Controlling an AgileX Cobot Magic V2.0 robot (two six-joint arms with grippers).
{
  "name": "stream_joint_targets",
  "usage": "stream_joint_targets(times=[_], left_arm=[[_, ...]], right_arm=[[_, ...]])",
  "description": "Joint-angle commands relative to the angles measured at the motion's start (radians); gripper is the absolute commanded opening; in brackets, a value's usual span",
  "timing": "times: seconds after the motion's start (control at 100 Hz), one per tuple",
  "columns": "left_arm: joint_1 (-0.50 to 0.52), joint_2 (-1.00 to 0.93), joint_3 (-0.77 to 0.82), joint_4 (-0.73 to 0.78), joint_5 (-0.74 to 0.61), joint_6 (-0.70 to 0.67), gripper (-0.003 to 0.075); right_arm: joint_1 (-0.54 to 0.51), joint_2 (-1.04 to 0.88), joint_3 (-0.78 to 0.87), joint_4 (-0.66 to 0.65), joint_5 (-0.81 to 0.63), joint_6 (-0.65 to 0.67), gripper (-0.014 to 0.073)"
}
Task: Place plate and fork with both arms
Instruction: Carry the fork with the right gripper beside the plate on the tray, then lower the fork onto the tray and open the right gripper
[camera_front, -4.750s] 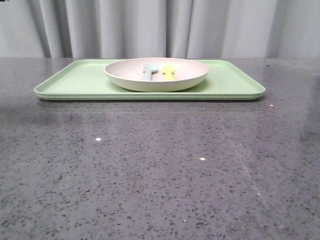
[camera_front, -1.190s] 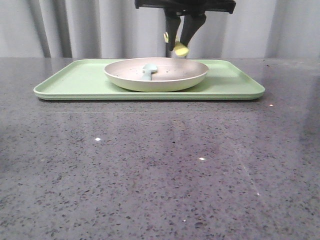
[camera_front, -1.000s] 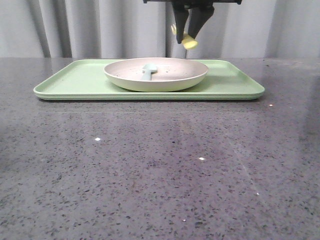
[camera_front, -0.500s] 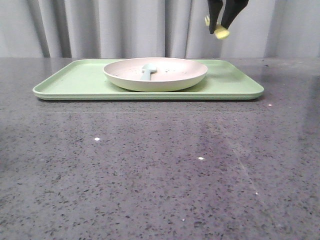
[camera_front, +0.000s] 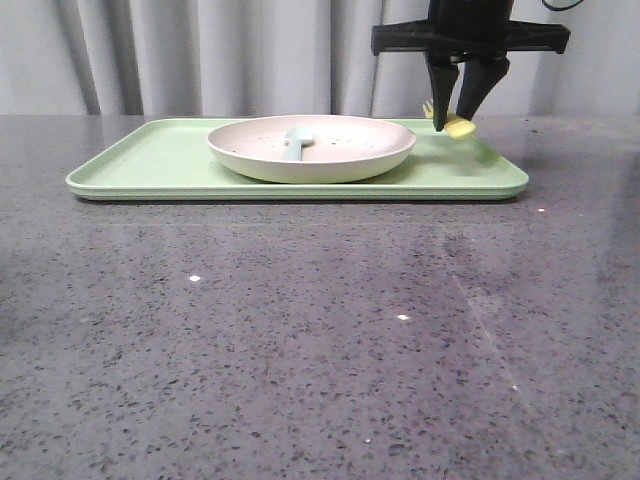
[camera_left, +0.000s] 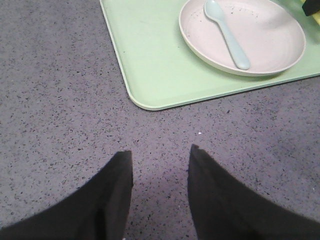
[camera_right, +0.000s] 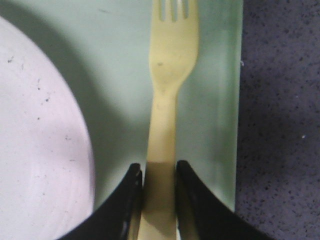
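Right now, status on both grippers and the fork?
Right gripper shut on fork, above tray beside plate. Left gripper open, empty, over table. Spoon in plate.

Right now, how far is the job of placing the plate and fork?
Done: nothing is placed yet. In hand: the right gripper holds the fork over the tray, beside the plate. Left: the plate, which holds a spoon; the left gripper is open, away from it.

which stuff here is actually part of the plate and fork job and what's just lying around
Part of the job:
- plate, on the tray
- fork, gripped by its handle in the right gripper, over the tray beside the plate
- left gripper, open over bare table

Just lying about:
- spoon, lying in the plate
- tray, under the plate
- table
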Motion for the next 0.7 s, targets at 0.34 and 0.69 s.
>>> stream_joint_targets(times=[0.34,0.69], left_arm=[[-0.005,-0.007,-0.026,-0.005,-0.072,-0.006,0.0273],[-0.005,-0.007,-0.026,-0.005,-0.072,-0.006,0.0273]], right_arm=[[-0.007,-0.033,-0.021,-0.004,0.084,-0.003,0.0007],[-0.007,-0.028,-0.021,-0.003,0.088,-0.01,0.0008]])
